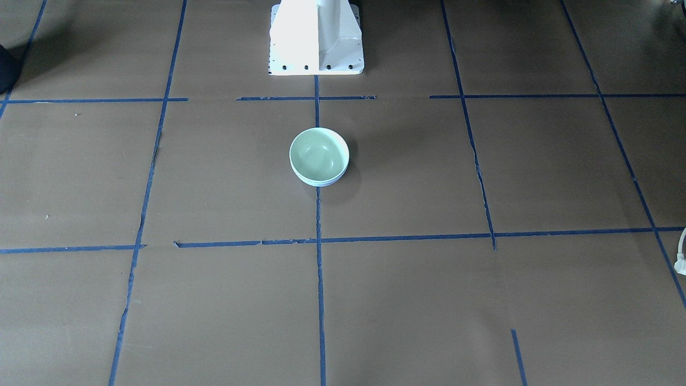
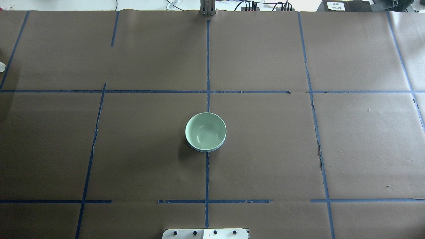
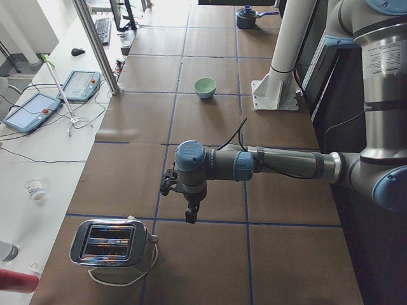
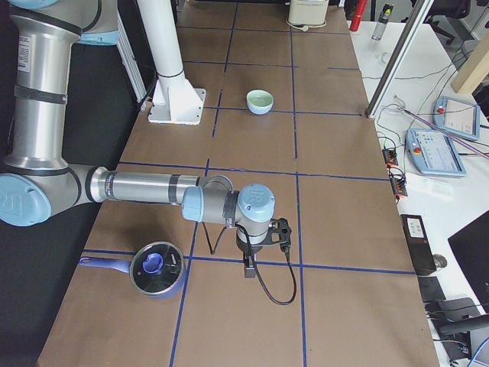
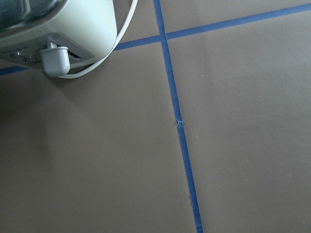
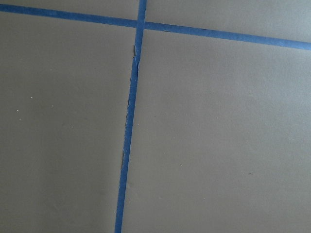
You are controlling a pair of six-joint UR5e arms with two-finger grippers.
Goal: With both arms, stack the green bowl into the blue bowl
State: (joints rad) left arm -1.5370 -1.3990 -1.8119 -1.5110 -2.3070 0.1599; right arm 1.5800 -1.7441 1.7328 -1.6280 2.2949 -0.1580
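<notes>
At the table's centre, on the middle tape line in front of the white pedestal base (image 1: 316, 37), I see the green bowl (image 2: 206, 131) sitting upright inside the blue bowl (image 2: 206, 150). Only a thin pale-blue sliver of the blue bowl shows beneath the green rim. From that I judge the stacking itself done: the two are nested, level as far as I can tell, and nothing touches them.

I have the left arm (image 3: 286, 164) and the right arm (image 4: 145, 186) well apart from the bowls, each out at its own end of the table. The left gripper (image 3: 190, 215) hangs over the brown paper near a chrome toaster (image 3: 111, 243). The right gripper (image 4: 250, 267) hangs near a blue-handled saucepan (image 4: 155, 269). Both show only in the side views, and neither wrist camera catches its fingers, so I cannot tell whether either is parted or closed. I see nothing hanging from either. By my reckoning little or nothing is left to do.

As for writing, there is a printed label (image 3: 388, 60) on the left arm's upright tube and a white sticker (image 2: 335, 5) on a black box beyond the table's far edge. Both are too small to read. The bowls are plain, and no brand is legible anywhere.
</notes>
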